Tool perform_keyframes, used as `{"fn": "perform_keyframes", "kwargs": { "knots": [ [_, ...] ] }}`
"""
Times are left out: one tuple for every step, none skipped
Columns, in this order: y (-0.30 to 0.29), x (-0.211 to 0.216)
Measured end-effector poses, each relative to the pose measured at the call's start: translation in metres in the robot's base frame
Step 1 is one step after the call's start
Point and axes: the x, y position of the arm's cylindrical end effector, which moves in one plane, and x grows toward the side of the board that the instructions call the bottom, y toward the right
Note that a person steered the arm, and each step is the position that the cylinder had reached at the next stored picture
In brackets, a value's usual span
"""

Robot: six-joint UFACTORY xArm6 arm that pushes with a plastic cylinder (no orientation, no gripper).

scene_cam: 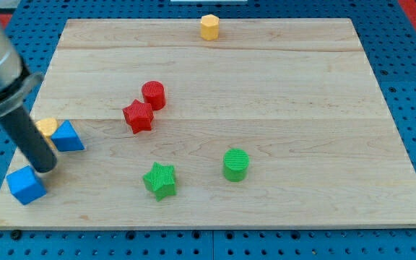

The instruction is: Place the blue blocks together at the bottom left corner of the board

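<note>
A blue cube sits near the bottom left corner of the wooden board. A blue triangular block lies at the left edge, a little above it, touching a yellow block on its left. My tip is the lower end of the dark rod that comes in from the view's top left. It stands between the two blue blocks, just up and right of the cube and below left of the triangle. I cannot tell if it touches either.
A red cylinder and a red star sit together left of centre. A green star and a green cylinder lie lower down. A yellow hexagonal block stands at the top edge.
</note>
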Motion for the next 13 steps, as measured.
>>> {"fn": "perform_keyframes", "kwargs": {
  "knots": [
    [-0.030,-0.002],
    [-0.036,-0.029],
    [-0.019,-0.067],
    [0.050,-0.103],
    [0.110,-0.113],
    [0.107,-0.112],
    [0.087,-0.098],
    [0.064,-0.090],
    [0.065,-0.068],
    [0.061,-0.053],
    [0.036,-0.046],
    [0.027,-0.037],
    [0.018,-0.029]
  ]
}}
